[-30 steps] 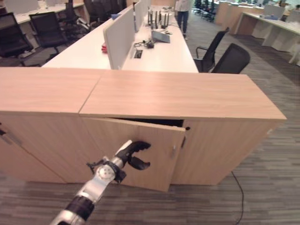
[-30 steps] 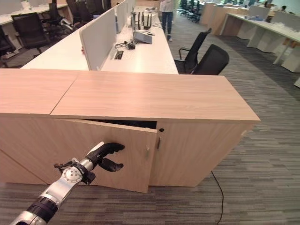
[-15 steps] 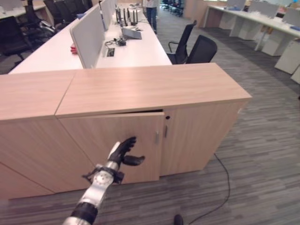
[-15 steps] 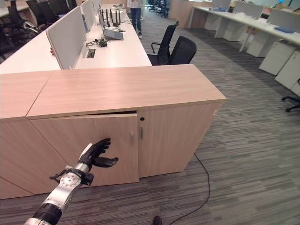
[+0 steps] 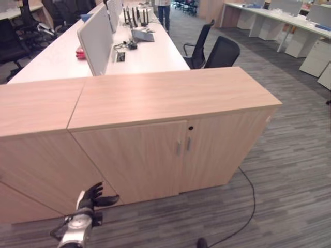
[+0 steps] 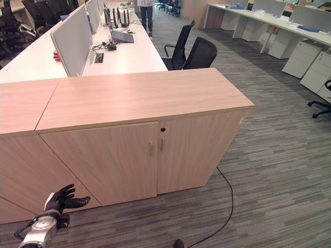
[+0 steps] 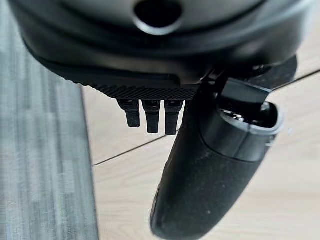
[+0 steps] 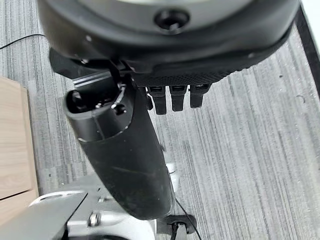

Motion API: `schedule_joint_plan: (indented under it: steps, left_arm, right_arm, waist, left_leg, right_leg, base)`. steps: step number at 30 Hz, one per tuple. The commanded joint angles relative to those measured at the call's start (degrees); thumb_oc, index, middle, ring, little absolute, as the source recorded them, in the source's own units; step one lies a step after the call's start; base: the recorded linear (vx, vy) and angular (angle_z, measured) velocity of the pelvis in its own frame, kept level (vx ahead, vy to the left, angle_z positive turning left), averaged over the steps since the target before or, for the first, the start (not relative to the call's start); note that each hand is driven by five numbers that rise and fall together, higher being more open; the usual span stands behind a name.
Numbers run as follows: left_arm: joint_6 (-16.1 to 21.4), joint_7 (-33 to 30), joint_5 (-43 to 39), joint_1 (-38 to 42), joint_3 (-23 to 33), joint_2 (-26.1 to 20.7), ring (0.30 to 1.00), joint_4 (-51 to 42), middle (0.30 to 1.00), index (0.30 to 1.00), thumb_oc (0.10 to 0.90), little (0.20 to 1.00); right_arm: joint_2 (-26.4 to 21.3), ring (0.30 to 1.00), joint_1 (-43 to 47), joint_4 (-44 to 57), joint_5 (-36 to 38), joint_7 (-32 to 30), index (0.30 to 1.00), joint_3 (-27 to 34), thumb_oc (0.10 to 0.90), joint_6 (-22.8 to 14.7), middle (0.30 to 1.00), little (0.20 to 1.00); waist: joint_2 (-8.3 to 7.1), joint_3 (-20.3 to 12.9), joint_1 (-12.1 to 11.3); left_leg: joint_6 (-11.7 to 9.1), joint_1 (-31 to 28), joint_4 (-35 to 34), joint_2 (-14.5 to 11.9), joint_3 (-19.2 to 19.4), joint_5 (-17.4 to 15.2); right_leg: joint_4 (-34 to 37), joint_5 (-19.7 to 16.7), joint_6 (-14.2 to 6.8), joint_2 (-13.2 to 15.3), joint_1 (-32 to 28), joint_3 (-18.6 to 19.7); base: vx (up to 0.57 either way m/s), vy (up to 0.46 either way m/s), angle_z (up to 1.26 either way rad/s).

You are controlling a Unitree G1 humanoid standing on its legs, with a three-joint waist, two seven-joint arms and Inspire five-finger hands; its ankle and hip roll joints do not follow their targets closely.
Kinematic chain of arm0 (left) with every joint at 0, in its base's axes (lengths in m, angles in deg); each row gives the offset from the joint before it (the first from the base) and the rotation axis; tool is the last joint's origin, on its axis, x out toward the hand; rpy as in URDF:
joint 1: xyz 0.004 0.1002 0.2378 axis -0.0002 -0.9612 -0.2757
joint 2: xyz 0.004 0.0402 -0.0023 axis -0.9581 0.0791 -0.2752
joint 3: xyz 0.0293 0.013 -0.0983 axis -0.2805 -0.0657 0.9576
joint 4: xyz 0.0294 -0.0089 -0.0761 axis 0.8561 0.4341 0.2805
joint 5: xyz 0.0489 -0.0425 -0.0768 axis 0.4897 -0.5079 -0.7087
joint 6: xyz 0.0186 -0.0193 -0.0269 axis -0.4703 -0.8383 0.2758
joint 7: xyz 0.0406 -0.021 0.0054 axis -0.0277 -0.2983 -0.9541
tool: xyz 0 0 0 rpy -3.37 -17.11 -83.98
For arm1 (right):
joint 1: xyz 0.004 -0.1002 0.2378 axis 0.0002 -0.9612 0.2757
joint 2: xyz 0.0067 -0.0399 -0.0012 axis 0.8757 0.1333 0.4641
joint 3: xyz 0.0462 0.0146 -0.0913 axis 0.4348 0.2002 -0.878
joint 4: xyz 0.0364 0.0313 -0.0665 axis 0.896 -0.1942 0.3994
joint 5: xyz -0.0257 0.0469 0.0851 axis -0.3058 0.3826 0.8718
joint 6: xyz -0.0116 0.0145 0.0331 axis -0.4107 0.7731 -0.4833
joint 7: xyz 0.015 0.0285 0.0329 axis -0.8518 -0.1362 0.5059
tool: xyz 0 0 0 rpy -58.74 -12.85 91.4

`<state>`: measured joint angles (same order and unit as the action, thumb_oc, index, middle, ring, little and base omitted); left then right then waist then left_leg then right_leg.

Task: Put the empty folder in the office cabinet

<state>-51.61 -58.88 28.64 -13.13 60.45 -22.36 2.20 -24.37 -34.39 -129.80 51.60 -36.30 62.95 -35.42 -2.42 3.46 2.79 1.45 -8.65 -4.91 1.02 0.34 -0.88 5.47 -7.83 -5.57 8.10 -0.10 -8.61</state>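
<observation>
Cabinet doors: both shut on the office cabinet (image 5: pixel 155 155), just ahead of the left hand.
Left hand (image 5: pixel 92 197): low by the floor, clear of the door, fingers relaxed and spread, holding nothing.
Right hand (image 8: pixel 150 95): over the carpet, fingers straight, empty.
Folder: I cannot see it; likely inside, behind the doors.
Progress: judged finished or nearly so.
</observation>
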Motion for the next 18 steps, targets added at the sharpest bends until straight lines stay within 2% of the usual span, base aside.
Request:
schedule_joint_plan:
  steps: [1,5,8,13,16,18]
  left_arm:
    - [1.6,2.4,-2.0,4.9,0.9,0.9,0.9,4.7,0.9,0.9,0.8,0.9]
    - [1.0,3.5,0.5,2.2,0.6,3.8,0.9,10.7,0.9,0.9,0.8,0.9]
    - [0.1,3.3,1.5,-2.2,2.9,7.9,0.9,17.9,0.9,0.9,0.8,0.9]
    - [-1.4,2.3,3.6,-9.0,6.1,11.6,0.9,24.5,0.9,0.9,0.8,0.9]
    - [-1.8,2.9,1.6,-12.4,9.4,12.7,0.9,26.7,0.9,0.9,0.8,0.9]
    - [-2.2,2.6,2.6,-12.9,9.4,12.5,0.9,27.9,0.9,0.9,0.8,0.9]
  right_arm:
    - [-1.9,0.9,2.2,-4.0,0.6,-0.4,0.9,-0.2,0.8,-0.8,0.9,0.9]
    - [-1.5,0.9,2.0,-4.5,-0.1,-0.7,0.9,-1.1,0.8,-1.2,0.9,0.9]
    - [-1.7,0.9,3.6,-5.0,1.0,-1.2,0.9,-0.8,0.8,-1.5,0.9,0.9]
    - [-0.4,0.9,3.5,-4.6,2.0,-1.9,0.9,-0.9,0.8,-2.1,0.9,0.9]
    - [0.0,0.9,2.5,-4.5,2.5,-1.7,0.9,-0.5,0.8,-2.3,0.9,0.9]
    - [0.6,0.9,2.1,-4.5,2.3,-1.8,0.9,-1.0,0.8,-2.3,0.9,0.9]
  waist:
    - [-1.01,-2.6,-0.1]
    - [-1.12,-2.6,-0.7]
    - [-1.97,-2.4,-2.4]
    - [-2.92,-2.1,-4.5]
    - [-3.14,-1.7,-5.6]
    - [-3.31,-1.7,-5.9]
  left_leg:
    - [-1.5,2.1,0.4,0.5,-0.9,-3.6]
    - [-1.4,1.8,0.0,0.7,-1.4,-3.5]
    - [-1.2,2.0,-0.1,0.6,-2.1,-3.3]
    - [-0.9,3.0,0.0,0.9,-3.5,-3.0]
    - [-0.8,3.7,0.2,1.1,-4.5,-2.7]
    - [-0.8,4.0,0.3,1.2,-4.9,-2.6]
  right_leg:
    - [-0.5,5.7,0.1,-4.6,-2.8,-2.9]
    - [-0.5,5.9,0.0,-4.3,-3.0,-3.2]
    - [-0.5,5.9,0.0,-4.1,-2.9,-3.7]
    - [-0.5,5.8,0.0,-3.8,-2.6,-4.8]
    - [-0.5,5.7,-0.1,-3.7,-2.4,-5.6]
    - [-0.5,5.7,-0.1,-3.6,-2.4,-6.1]
  base:
    - [0.05,0.018,0.27]
    - [0.03,0.028,0.14]
    - [0.02,0.006,0.11]
    - [0.0,0.0,0.13]
    - [-0.01,0.005,0.14]
    - [-0.01,-0.004,0.24]
